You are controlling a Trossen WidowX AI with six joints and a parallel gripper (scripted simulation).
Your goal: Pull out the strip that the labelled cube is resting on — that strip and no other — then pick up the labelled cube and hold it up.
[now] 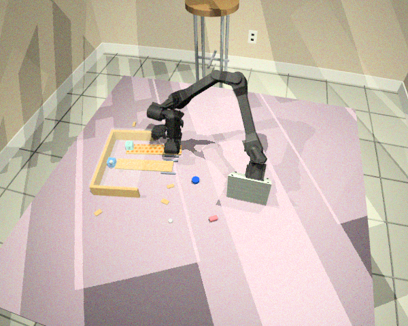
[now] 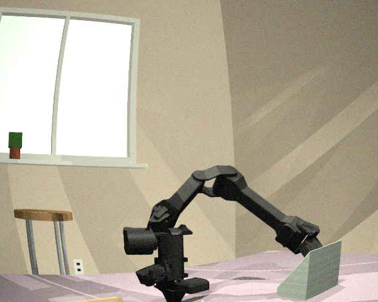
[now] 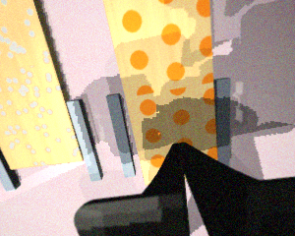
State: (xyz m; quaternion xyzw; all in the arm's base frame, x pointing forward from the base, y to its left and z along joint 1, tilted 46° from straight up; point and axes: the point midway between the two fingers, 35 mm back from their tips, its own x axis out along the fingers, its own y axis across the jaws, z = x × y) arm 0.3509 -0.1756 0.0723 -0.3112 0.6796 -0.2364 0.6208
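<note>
1. The strip is not yet out: the dotted strip (image 1: 147,149) (image 3: 174,71) lies along the frame (image 1: 103,161), its near end between two rails.
2. The claw (image 1: 166,140) (image 2: 173,296) (image 3: 179,148) has its fingers together, with nothing seen between them. Its tips are over the dotted strip; whether they press on it, I cannot tell.
3. The teal cube (image 1: 128,145) sits at the far end of the dotted strip. It shows a faint mark and is probably the labelled one, given where the claw is working.
4. The blue cube (image 1: 111,162) is at the far end of the speckled strip (image 1: 144,165) (image 3: 25,93); it also shows a pale patch, so the label is not certain.
5. Left to do: finish the pull, then grasp the cube and lift it.
6. Cubes: two. Strips: two.
7. Rails (image 1: 168,172) (image 3: 120,135): four in the wrist view.
8. Orange bits (image 1: 164,202): four in sight.
9. Blue disc (image 1: 195,180), red block (image 1: 213,218), white bit (image 1: 170,220): one each.
</note>
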